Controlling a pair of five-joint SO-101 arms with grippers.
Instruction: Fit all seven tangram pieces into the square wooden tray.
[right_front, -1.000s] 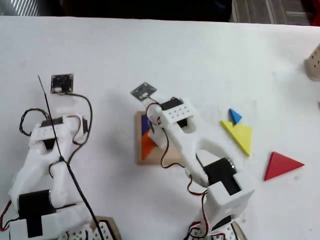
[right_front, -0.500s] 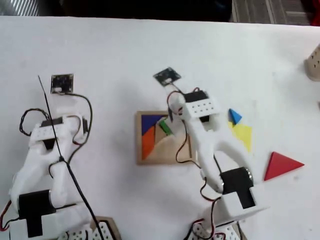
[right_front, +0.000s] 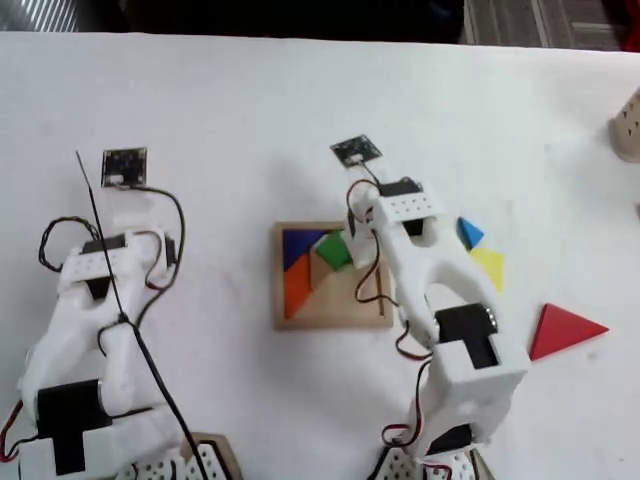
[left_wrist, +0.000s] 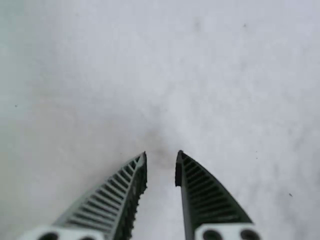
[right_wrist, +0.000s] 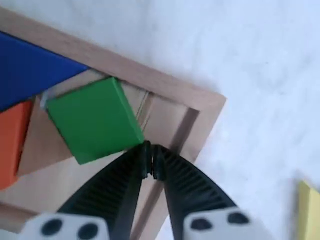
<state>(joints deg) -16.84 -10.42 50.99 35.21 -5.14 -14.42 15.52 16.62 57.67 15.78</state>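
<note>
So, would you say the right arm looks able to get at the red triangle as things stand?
Probably yes. The red triangle lies alone on the table beside that arm, with nothing on it, and the right claw is shut and empty over the tray.

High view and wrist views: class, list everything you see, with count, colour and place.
table: one, white, under everything
square wooden tray: one, light wood, mid-table
large blue triangle: one, blue, in a far corner of the tray
orange piece: one, orange, in the tray beside it
green square: one, green, in the tray, askew
small blue triangle: one, blue, on the table
yellow triangle: one, yellow, beside it, partly behind an arm
red triangle: one, red, on the table, apart
holed block: one, tan, at the table edge
left pincer: open, over bare table
right pincer: shut, at the green square's corner
</note>
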